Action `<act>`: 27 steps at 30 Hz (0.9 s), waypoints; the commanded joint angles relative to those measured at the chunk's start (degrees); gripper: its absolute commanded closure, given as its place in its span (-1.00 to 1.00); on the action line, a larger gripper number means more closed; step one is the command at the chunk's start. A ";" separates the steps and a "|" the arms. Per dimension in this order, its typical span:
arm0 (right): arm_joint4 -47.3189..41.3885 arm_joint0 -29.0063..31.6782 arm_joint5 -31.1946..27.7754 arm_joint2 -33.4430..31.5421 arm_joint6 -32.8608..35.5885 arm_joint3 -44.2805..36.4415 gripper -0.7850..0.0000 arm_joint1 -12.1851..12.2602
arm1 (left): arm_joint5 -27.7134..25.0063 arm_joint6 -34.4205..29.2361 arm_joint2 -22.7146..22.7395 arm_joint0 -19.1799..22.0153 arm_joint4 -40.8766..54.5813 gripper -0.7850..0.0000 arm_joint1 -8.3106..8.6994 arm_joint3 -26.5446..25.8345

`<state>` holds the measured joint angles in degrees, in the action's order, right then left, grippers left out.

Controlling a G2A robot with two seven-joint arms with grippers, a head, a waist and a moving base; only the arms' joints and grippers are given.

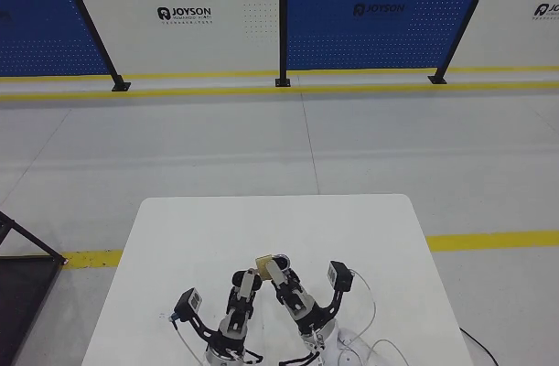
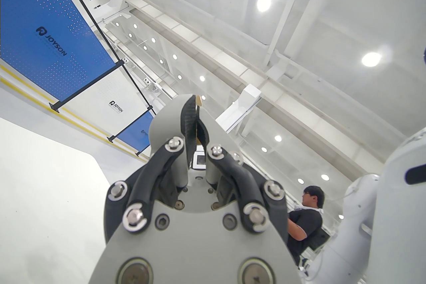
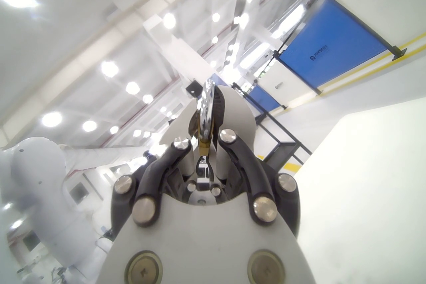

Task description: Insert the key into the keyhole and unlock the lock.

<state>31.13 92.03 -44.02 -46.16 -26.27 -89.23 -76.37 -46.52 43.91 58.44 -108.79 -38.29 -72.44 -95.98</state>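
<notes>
Raised above the white square table (image 1: 352,229), the 2 grippers meet tip to tip. Here the right gripper (image 3: 210,100) is clamped on a silver-and-brass metal piece (image 3: 205,110), probably the lock. The left gripper (image 2: 197,110) pinches a thin brass-coloured sliver (image 2: 198,101), likely the key, so the 2 can be lined up in mid-air. Blue barrier panels (image 1: 370,32) stand well behind, out of the way.

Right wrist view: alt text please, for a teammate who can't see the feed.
The right claw points up at a lit ceiling, shut on a thin silver-and-brass metal piece seen edge-on; key or lock cannot be told. A corner of the white table and blue barrier panels lie beyond it.
</notes>
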 commanded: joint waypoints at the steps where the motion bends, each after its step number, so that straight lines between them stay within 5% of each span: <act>1: 0.02 0.16 -0.32 -0.32 -0.06 -0.04 1.00 -0.01 | -0.17 0.01 0.25 -0.25 -0.08 -1.00 -0.02 -0.03; 10: 0.30 1.46 -1.73 -3.19 3.17 -1.07 1.00 0.72 | -5.39 -1.16 5.18 -2.38 -1.91 -1.00 0.90 0.43; 15: 1.46 2.48 -2.79 -5.77 8.04 -2.47 1.00 1.72 | -11.48 -6.73 10.34 -3.99 -3.98 -1.00 2.32 0.71; 21: -1.48 4.06 -3.07 -8.53 14.40 -4.23 1.00 2.89 | -11.48 -15.09 13.34 -6.58 -1.90 -1.00 4.49 -1.80; 25: -2.88 4.26 -1.45 -9.47 19.65 -5.43 1.00 3.49 | -11.48 -18.96 14.11 -7.38 0.14 -0.82 5.76 -3.09; 27: -3.46 4.45 -1.14 -9.29 21.37 -5.99 1.00 3.63 | -11.48 -19.96 13.92 -7.35 0.92 -0.57 6.15 -3.39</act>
<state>28.10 96.37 -45.27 -55.59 -5.91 -94.93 -72.80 -58.00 24.50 72.49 -116.20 -37.82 -66.52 -99.26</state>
